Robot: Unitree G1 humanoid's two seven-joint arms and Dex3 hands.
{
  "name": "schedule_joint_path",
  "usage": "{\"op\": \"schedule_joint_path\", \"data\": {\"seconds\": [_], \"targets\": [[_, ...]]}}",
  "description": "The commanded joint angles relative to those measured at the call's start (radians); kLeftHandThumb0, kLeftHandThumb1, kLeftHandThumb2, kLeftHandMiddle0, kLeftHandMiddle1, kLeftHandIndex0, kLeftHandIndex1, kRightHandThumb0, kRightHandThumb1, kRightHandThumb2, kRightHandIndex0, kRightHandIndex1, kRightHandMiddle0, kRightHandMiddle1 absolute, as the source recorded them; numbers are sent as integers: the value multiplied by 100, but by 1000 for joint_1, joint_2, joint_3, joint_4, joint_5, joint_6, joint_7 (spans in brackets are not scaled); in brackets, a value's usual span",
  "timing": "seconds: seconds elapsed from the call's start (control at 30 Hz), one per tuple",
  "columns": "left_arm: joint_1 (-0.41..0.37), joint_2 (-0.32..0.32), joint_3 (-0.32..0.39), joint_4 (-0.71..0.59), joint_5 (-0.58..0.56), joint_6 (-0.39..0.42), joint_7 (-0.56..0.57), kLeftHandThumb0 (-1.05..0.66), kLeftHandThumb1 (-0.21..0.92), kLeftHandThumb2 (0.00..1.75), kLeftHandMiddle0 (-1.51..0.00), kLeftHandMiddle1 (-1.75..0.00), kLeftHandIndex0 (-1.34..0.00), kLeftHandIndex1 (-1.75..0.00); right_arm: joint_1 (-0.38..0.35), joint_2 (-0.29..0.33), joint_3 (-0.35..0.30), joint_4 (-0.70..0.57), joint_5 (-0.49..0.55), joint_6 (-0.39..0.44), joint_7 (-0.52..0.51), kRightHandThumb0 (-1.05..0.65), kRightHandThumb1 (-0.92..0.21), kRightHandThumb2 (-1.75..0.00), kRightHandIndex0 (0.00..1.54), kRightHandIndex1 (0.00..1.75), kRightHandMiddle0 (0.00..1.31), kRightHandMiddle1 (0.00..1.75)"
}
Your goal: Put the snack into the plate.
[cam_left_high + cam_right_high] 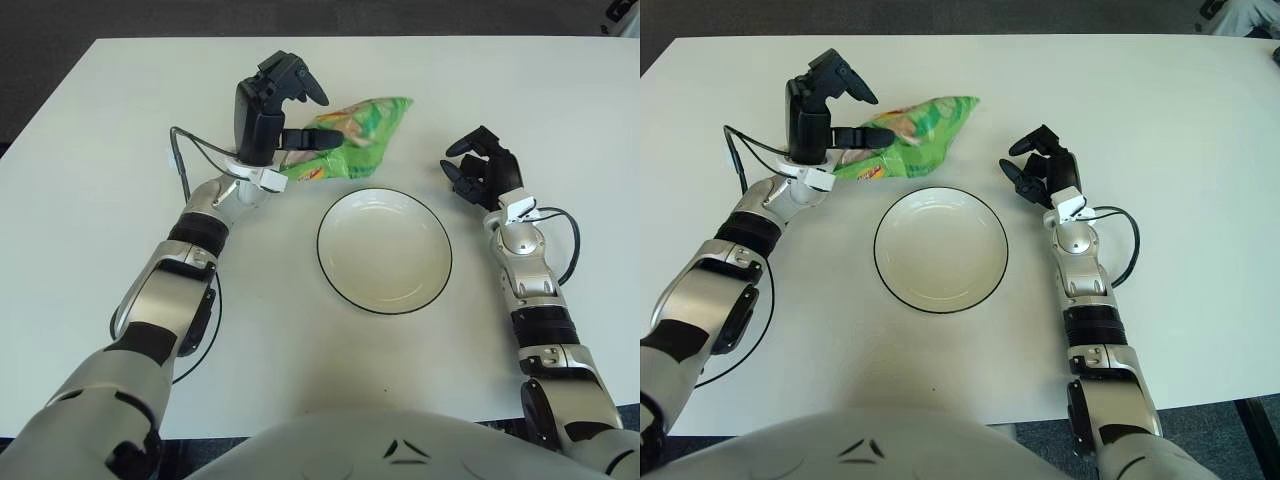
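White table (pixel 120 120); dark grey carpet floor (pixel 60 20) beyond far edge.

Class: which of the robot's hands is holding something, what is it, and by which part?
The left hand holds the snack bag by its left end; the right hand, right of the plate, holds nothing.

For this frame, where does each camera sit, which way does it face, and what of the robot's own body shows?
Left eye view: on the head, looking forward and down at the white table; both arms and the torso's top show, left hand gripping the green snack bag above the table.
Right eye view: set slightly to the right, same downward aim; right hand shows right of the plate.
Shared: table, plate, bag, both hands; the scene sits further left in the right eye view.
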Motion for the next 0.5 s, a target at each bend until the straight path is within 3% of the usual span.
{"op": "schedule_joint_path", "data": {"seconds": [0.0,0.47], "targets": [[-10,15,10,0,-51,-42,-53,11,60,69,-91,-175,-71,-175,192,62,34,126,-19,38,5,-36,-92,-28,85,172,46,148],[-10,-3,57,-45,-72,-13,-83,9,60,70,-91,-175,-70,-175,189,61,36,134,-22,33,2,-36,-92,-28,85,173,46,149]]}}
